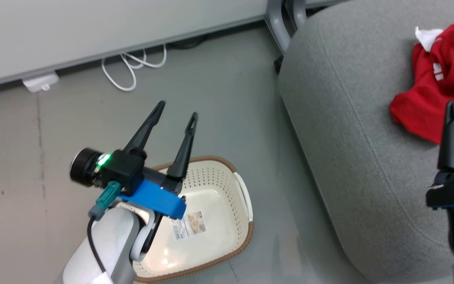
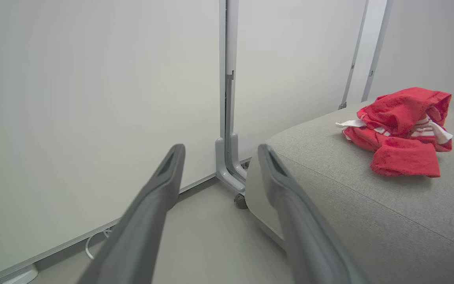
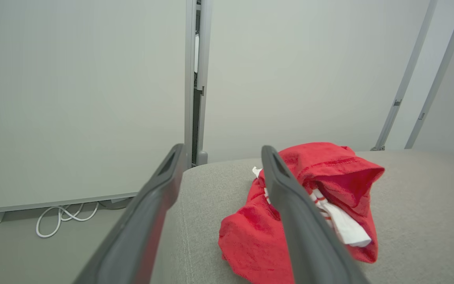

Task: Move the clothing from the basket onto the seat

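- Red soft clothing (image 1: 440, 90) is lying crumpled on top of the seat (image 1: 349, 126) in the head view. White trim is poking out, and it's sitting well in from the seat's rounded front edge.
- Same view: the basket (image 1: 219, 185) is sitting on the floor just off the seat's side. It's perforated cream plastic with a brown woven-look rim, and it's showing bare base and a barcode label (image 1: 187, 227) wherever the left arm (image 1: 105, 236) isn't covering it.
- The left gripper (image 1: 176, 109) is hovering over the basket with its fingers spread, holding nothing.
- Left wrist view: those dark fingers are pointing past the seat's corner. The clothing is sitting off to their right, well apart, up on the grey woven fabric.
- Right wrist view: the right gripper (image 3: 223, 150) is hanging wide open over the seat, gripping nothing. The clothing is lying just ahead, partly behind one finger, with its long side running roughly the way the fingers point, skewed right.
- I'm guessing the right arm is way nearer for any nudging, and the job's looking about done.
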Robot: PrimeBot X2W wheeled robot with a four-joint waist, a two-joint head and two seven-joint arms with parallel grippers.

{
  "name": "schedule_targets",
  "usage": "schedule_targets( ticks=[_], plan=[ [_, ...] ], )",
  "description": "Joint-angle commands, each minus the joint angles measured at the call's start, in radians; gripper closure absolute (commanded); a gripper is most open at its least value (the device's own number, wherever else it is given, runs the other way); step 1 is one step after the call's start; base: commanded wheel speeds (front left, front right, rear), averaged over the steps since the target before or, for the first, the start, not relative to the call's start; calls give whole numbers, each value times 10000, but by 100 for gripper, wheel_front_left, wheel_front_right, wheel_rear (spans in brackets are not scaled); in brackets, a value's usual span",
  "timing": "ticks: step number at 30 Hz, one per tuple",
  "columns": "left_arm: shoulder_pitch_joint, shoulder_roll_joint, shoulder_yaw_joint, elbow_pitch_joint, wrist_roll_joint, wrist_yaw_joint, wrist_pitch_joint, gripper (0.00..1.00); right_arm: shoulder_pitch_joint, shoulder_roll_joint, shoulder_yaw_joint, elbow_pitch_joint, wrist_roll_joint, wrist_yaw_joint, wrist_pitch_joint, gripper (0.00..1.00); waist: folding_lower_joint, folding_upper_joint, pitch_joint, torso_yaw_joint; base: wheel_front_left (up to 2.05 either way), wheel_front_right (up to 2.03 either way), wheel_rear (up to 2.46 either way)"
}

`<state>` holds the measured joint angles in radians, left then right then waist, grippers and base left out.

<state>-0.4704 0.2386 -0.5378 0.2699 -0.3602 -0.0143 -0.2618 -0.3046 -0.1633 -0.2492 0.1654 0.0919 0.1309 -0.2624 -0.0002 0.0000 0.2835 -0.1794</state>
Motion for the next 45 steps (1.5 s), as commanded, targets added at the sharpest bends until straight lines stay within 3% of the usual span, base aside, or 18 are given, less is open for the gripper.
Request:
schedule_targets(
  ticks=[1, 11, 22, 32, 45],
  plan=[
    [349, -50, 302, -111, 107, 78, -44, 0, 286, 94, 183, -155, 13, -1, -38, 0, 2, 0, -610, 396, 0, 0, 0],
    [2162, -592, 2315, -756, 1124, -176, -37, 0, 1545, 398, 1397, -739, 137, -3, -38, 0, 2, 0, -1625, 1354, 0, 0, 0],
    [3426, -1271, 4233, -943, 1800, -488, -38, 0, 2381, 762, 1655, -587, 225, -1, -38, 0, 2, 0, -2296, 1983, 0, 0, 0],
    [4188, -1675, 5092, -1023, 2209, -831, -38, 0, 2722, 1014, 1887, -133, 373, -1, -38, 0, 2, 0, -2652, 2155, 0, 0, 0],
    [4343, -1867, 5413, -894, 2362, -1065, -38, 0, 2535, 1115, 2053, 390, 464, -1, -38, 0, 2, 0, -2673, 2286, 0, 0, 0]
  ],
)
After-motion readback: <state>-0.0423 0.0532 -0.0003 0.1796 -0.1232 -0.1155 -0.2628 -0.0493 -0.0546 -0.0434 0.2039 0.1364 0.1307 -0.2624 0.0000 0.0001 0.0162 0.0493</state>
